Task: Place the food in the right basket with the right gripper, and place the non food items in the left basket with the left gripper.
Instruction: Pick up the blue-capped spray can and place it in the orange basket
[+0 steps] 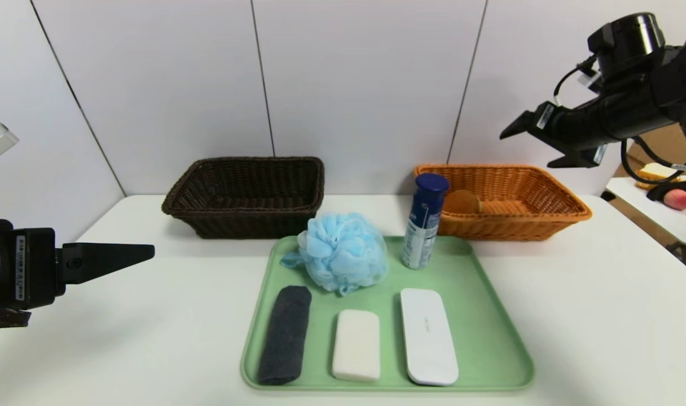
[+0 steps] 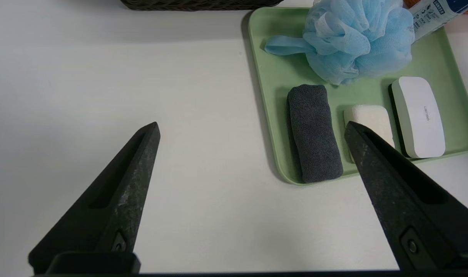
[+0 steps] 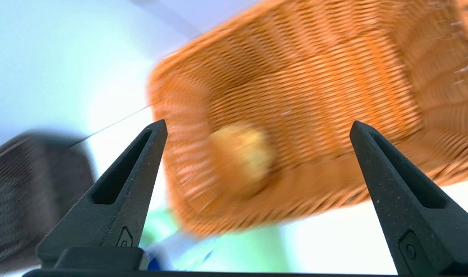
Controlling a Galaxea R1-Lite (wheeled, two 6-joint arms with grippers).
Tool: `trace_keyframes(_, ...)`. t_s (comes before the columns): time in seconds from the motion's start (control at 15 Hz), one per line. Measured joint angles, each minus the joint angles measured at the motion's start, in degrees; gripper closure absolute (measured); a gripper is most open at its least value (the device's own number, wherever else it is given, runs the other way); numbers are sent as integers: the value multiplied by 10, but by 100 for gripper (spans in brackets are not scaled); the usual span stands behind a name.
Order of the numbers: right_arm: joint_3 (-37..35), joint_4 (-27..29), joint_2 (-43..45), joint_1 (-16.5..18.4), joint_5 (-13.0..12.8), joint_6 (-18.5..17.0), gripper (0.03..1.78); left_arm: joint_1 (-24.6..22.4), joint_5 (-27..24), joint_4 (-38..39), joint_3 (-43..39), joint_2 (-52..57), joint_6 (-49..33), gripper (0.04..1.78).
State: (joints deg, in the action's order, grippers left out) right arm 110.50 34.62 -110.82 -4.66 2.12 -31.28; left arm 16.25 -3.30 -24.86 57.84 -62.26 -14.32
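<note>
Right wrist view is smeared: the orange basket [image 3: 295, 115] and the round tan food item [image 3: 241, 161] inside it read only as blurred shapes, food type unclear. In the head view that food item [image 1: 462, 201] is partly hidden behind the spray can [image 1: 425, 228], sitting in the orange basket [image 1: 546, 223] near its left end. Left arm is cut off at the frame edge; the dark basket [image 2: 199, 4] shows only as a sliver in the left wrist view, and the can's top is cropped there.

Right gripper [image 1: 532, 144] hangs high above the orange basket, jaws wide apart, holding nothing. Left gripper [image 2: 251, 129] hovers over bare table [image 1: 151, 338] left of the tray [image 1: 489, 338], jaws also spread wide, empty.

On the green tray: fluffy blue loofah [image 1: 343, 259] at back left, upright blue-capped white can at back right, just in front of the orange basket. Front row, left to right: rolled dark grey towel [image 1: 285, 334], white soap bar [image 1: 356, 344], white oblong case [image 1: 429, 335] with small faint lettering, unreadable. Items are near each other but apart. Dark basket [image 1: 247, 194] sits behind the tray to the left, looks empty.
</note>
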Motion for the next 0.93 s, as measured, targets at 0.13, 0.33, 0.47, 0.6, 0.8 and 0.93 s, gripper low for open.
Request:
trace_keyframes(0.13, -34, -1, 44, -29, 0, 3, 15, 0, 0, 0, -2, 3, 0, 13)
trace_keyframes(0.33, -125, -8, 117, -76, -4, 7, 14, 0, 1, -2, -3, 7, 0, 13)
trace_keyframes(0.47, -211, -41, 168, -109, -3, 13, 13, 0, 1, -3, -5, 9, 0, 13)
trace_keyframes(0.6, -326, -111, 214, -136, -2, 36, 12, 0, 1, -9, -7, 12, 0, 13)
trace_keyframes(0.8, -513, -267, 266, -164, -3, 104, 12, 0, 1, -17, -9, 16, 0, 13)
trace_keyframes(0.93, -637, -411, 289, -185, -5, 154, 12, -1, 3, -19, -12, 19, 0, 13)
